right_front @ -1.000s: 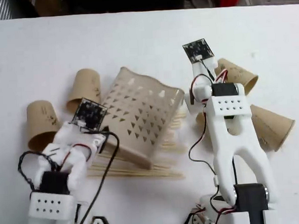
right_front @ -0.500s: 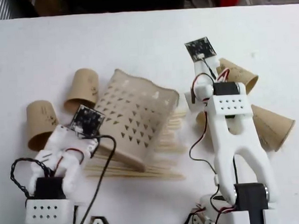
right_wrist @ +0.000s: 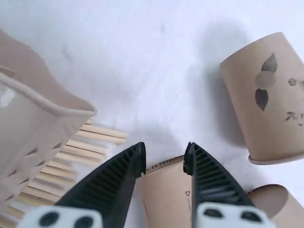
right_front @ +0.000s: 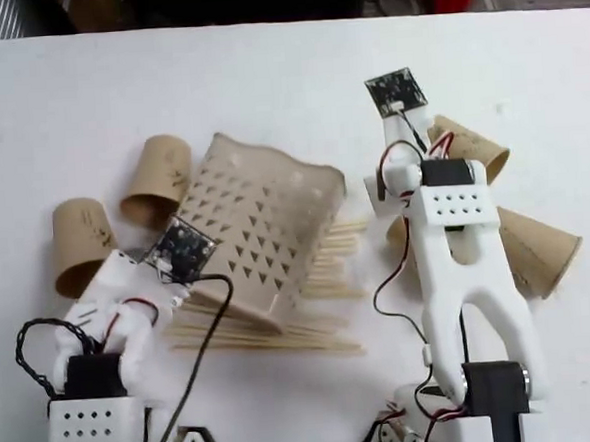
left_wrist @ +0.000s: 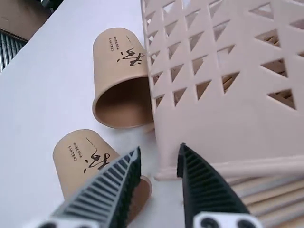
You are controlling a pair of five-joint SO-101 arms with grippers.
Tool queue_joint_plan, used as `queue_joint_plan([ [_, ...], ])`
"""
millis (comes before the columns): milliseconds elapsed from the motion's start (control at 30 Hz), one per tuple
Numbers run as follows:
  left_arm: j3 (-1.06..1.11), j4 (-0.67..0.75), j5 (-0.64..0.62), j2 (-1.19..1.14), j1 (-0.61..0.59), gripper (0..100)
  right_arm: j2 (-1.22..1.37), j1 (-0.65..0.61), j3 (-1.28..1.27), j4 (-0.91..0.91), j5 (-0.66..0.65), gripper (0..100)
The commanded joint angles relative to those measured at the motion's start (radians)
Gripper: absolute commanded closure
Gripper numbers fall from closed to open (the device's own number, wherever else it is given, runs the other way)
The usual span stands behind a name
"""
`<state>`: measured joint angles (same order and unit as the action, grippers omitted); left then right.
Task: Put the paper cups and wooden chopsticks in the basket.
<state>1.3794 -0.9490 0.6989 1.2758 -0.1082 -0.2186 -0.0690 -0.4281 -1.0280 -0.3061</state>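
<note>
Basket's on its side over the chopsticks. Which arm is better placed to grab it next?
Left, probably. The left hand is open right at the edge of the basket, which lies on the chopsticks. The right hand, also open, hangs over a paper cup, apart from the basket.

Matt paper cups [right_front: 162,179], pale wooden chopsticks [right_front: 282,334], smooth plastic basket [right_front: 260,223]

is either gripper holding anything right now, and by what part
Nothing is held. The left gripper is open beside the rim of the basket; the right gripper is open over a paper cup.
</note>
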Motion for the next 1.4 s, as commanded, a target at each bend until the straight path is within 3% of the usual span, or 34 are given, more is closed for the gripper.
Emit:
queue_joint_plan([
  [0, 0.135, -0.066, 0.031, -0.033, -0.015, 85, -0.005, 0.001, 0.08, -0.012, 0.012, 84.4],
  [233, 0.14, -0.066, 0.037, -0.033, -0.007, 84, -0.004, -0.044, 0.206, -0.116, 0.166, 84.4],
  [367, 0.15, -0.06, 0.038, -0.031, -0.001, 85, -0.004, -0.113, 0.236, -0.166, 0.316, 84.4],
  [867, 0.161, -0.06, 0.071, -0.031, 0.015, 85, -0.001, -0.145, 0.235, 0.091, 0.887, 84.2],
  [1133, 0.164, -0.058, 0.071, -0.031, 0.013, 85, 0.205, -0.145, 0.244, 0.18, 0.994, 84.2],
  [1367, 0.164, -0.058, 0.071, -0.031, 0.015, 85, 0.317, -0.153, 0.29, 0.222, 0.993, 84.5],
])
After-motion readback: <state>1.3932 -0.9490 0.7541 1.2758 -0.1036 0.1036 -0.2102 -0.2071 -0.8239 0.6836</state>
